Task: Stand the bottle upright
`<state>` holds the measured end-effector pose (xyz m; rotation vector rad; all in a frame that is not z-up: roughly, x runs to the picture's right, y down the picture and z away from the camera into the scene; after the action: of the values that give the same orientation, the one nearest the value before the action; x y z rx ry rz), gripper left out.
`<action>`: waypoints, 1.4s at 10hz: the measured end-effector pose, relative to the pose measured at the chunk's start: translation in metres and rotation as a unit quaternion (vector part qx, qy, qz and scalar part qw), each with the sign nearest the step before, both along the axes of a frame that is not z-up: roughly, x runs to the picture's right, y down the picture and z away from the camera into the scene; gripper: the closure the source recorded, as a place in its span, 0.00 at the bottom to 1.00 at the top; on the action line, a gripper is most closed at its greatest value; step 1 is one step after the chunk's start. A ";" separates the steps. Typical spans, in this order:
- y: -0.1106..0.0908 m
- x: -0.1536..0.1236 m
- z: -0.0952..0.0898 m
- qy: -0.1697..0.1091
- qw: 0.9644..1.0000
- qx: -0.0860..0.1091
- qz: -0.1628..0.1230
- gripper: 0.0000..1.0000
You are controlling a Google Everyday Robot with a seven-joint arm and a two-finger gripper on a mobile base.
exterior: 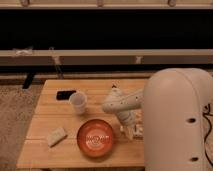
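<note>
The bottle (137, 131) lies on its side on the wooden table (50, 117), just right of the red bowl (96, 138). It is small and pale, and only part of it shows under the arm. My gripper (128, 128) reaches down from the white arm (122, 102) and sits right over the bottle's left end. I cannot see whether it touches the bottle.
A white cup (78, 102) stands upright at the table's middle back. A black flat object (65, 94) lies behind it to the left. A pale packet (56, 136) lies at the front left. The robot's large white body (175, 125) hides the table's right side.
</note>
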<state>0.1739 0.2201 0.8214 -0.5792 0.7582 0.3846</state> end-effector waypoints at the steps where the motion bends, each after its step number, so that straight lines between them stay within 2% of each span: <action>1: -0.003 0.002 0.001 0.004 1.000 0.006 -0.002 0.20; 4: -0.023 0.006 0.011 0.014 0.999 0.024 -0.021 0.20; 7: -0.044 0.015 0.018 0.024 0.999 0.029 -0.031 0.20; 12: -0.040 0.011 0.022 0.027 0.999 0.005 -0.042 0.20; 14: -0.031 0.010 0.024 0.035 0.998 -0.014 -0.051 0.20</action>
<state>0.1836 0.1891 0.8457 -0.5527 0.8588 0.3020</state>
